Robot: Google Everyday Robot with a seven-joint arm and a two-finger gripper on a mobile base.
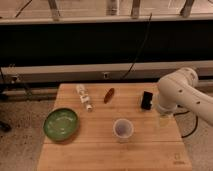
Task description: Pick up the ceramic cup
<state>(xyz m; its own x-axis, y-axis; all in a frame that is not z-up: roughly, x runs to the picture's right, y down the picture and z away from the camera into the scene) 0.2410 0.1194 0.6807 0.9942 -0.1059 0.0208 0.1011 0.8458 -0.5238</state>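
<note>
Whitish cup (123, 130): upright, front-middle of surface (100, 155), right of bowl (61, 123). Arm's pincer (164, 120): near right edge, apart from cup; state I could not tell. I judged straddling one wall from above best.

My gripper (164, 119) hangs at the right edge of the table (100, 156). Bare wood lies between it and the ceramic cup (123, 129). A black block (146, 100) stands near, behind that path.

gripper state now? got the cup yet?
Gripper: state cannot be told; it hangs at the right edge of the table, apart from the ceramic cup standing there.
</note>
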